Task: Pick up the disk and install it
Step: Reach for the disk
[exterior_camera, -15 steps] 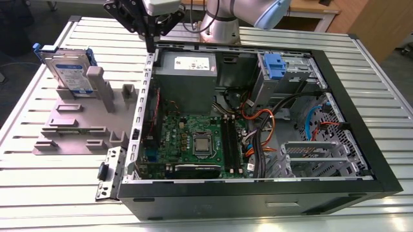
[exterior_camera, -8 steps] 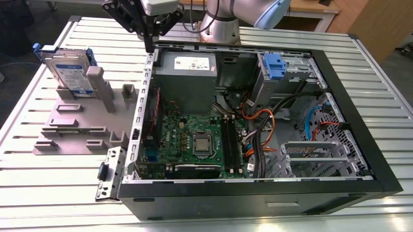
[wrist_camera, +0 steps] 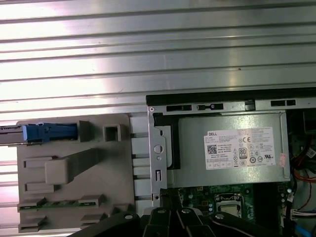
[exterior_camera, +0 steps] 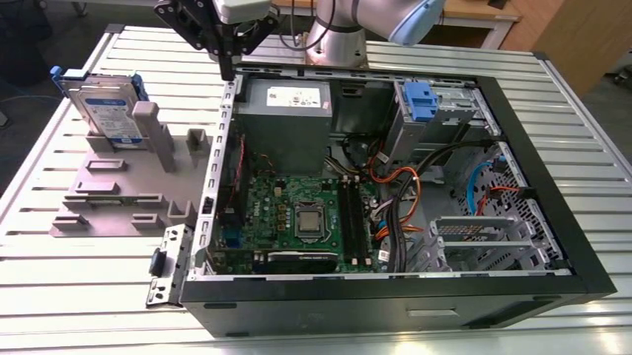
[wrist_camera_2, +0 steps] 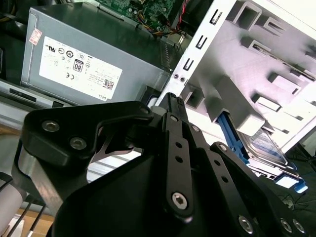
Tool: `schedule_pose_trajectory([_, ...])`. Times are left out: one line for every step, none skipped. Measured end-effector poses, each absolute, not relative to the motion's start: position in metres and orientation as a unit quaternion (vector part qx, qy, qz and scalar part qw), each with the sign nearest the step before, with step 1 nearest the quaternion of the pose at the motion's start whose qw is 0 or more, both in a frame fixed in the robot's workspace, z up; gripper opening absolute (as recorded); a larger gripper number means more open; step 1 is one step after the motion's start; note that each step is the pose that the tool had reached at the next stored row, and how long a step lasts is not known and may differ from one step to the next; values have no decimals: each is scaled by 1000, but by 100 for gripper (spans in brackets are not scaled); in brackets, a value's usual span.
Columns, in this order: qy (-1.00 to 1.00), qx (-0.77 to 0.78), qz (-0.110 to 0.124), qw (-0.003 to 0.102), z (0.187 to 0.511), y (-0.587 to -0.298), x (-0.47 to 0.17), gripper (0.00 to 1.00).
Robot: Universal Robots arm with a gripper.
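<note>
Hovering by the open computer case [exterior_camera: 395,307] wall, the gripper [exterior_camera: 229,72] is pinched closed on nothing, with the grey power supply [wrist_camera_2: 74,69] near its tips. The disk [exterior_camera: 103,111] stands upright in the grey fixture [exterior_camera: 109,207] on the table [exterior_camera: 553,96], well off to the gripper's side. Exterior view shows the label face; first wrist view catches the disk [wrist_camera: 49,132] edge-on.

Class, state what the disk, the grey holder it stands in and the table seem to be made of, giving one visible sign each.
The disk: likely metal body, silvery sheen, in a blue plastic-looking frame. The holder: probably plastic, matt uniform grey. The table: metal, perhaps aluminium, bright ribbed slats with glare.
</note>
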State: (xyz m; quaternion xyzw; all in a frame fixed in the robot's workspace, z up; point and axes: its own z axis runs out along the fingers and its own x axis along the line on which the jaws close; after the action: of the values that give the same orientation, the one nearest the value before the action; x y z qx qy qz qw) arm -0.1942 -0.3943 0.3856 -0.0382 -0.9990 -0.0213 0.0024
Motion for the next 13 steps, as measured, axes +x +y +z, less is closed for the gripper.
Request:
schedule_pose_trajectory([-999, -38, -21, 2, 386, -394, -194, 11])
schedule_pose_trajectory([-999, -38, -21, 2, 386, -394, -195, 11])
schedule_pose_trajectory([-999, -38, -21, 2, 386, -394, -195, 11])
schedule_pose_trajectory([-999, -38, -21, 2, 386, -394, -195, 11])
schedule_pose_trajectory([-999, -38, -21, 2, 386, -394, -195, 11])
schedule_pose_trajectory([-999, -38, -21, 2, 386, -394, -197, 11])
schedule_pose_trajectory([-999, -38, -21, 2, 386, -394, -198, 11])
schedule_pose_trajectory([-999, -38, -21, 2, 386, -394, -198, 11])
schedule_pose_trajectory([-999, -38, -21, 2, 386, -394, -198, 11])
schedule_pose_trajectory([-999, -38, -21, 2, 386, -394, -198, 11])
schedule_pose_trajectory([-999, -38, -21, 2, 386, -394, -198, 11])
schedule_pose_trajectory([-999, -38, -21, 2, 386, -394, -199, 11])
schedule_pose_trajectory([-999, -38, -21, 2, 386, -394, -199, 11])
